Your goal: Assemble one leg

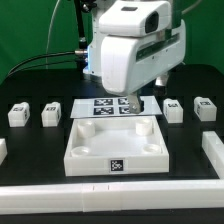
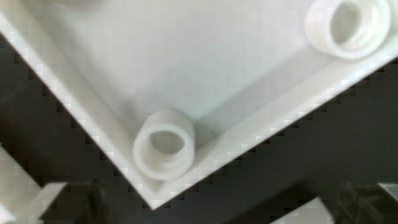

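Note:
Four white legs lie on the black table in the exterior view: two at its left [image 1: 18,114] [image 1: 51,113] and two at its right [image 1: 174,108] [image 1: 204,108], each with a marker tag. My gripper [image 1: 133,100] hangs over the far edge of the large white square panel [image 1: 90,150], away from every leg. In the wrist view my gripper [image 2: 205,212] is open and empty. Its dark fingertips [image 2: 45,205] stand wide apart on either side of a panel corner with a round socket [image 2: 166,148]. A second socket [image 2: 347,35] shows further along. No leg shows in the wrist view.
The marker board [image 1: 108,108] lies flat just behind the panel, partly under my gripper. White rails border the table at the front [image 1: 110,195] and at both sides of the exterior view [image 1: 212,150]. Black cables run behind the arm.

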Controlling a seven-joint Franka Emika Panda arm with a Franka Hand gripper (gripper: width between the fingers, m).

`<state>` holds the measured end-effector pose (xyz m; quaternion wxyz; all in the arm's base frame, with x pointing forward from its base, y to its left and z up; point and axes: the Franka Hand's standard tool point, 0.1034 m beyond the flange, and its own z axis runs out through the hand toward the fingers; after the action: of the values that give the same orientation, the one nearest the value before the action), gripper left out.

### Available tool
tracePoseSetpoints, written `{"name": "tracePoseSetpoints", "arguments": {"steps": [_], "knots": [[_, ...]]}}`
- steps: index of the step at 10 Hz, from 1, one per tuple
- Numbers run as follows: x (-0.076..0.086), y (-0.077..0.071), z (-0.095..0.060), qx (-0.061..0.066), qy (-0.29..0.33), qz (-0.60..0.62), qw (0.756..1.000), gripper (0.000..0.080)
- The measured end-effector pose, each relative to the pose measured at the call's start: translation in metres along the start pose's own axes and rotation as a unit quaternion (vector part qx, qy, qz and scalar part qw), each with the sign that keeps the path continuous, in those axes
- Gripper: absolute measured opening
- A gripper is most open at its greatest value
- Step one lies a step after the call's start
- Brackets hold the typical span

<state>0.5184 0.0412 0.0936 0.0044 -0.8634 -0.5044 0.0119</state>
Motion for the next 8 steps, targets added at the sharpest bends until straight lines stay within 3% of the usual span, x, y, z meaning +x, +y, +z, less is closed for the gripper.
{"name": "tracePoseSetpoints", "arguments": {"steps": [2,7,8], "knots": [[-0.019,-0.006,0.004,0.010,-0.005,-0.091,0.996,0.0650],[-0.018,-0.006,0.005,0.010,-0.005,-0.078,0.997,0.0650],[-0.023,-0.007,0.006,0.014,-0.007,-0.133,0.991,0.0650]]}}
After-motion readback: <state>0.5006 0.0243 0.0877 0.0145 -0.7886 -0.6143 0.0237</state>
